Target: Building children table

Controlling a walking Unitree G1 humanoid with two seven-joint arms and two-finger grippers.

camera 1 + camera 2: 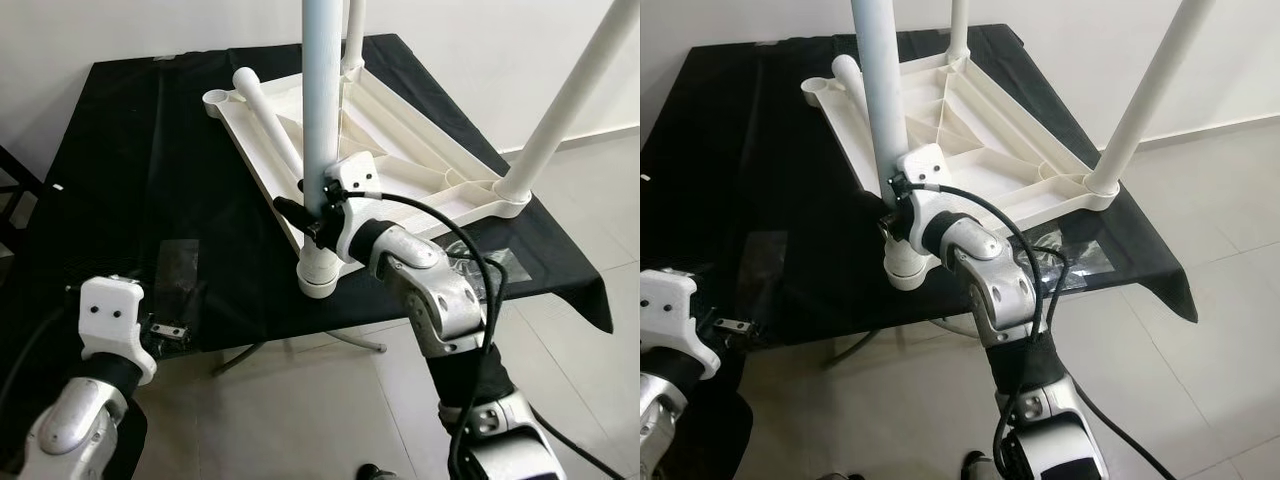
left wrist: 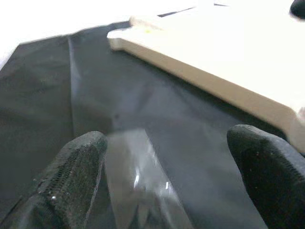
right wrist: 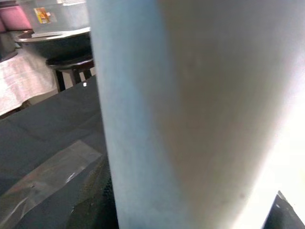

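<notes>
a white plastic table top [image 1: 400, 140] lies upside down on a black cloth [image 1: 120, 180] that covers a bigger table. three white legs stand up from its corners: one at the near corner [image 1: 322, 120], one at the right corner [image 1: 570, 100] and one at the far corner [image 1: 354, 35]. a fourth white leg [image 1: 268, 115] lies flat on the upside-down top, close to the left corner socket [image 1: 218, 100]. the right gripper [image 1: 312, 208] is clamped on the near leg, low down, just above its round socket [image 1: 318, 275]; in the right wrist view this leg [image 3: 190, 114] stands very close to the camera. the left gripper [image 2: 167, 167] hangs low over the cloth at the front left, its two black fingers [image 2: 76, 162] spread apart and holding nothing. under it lies a flat clear plastic bag [image 1: 178, 275]. another clear bag [image 1: 1080, 258] lies on the cloth by the right arm. the floor has pale tiles [image 1: 560, 380].
</notes>
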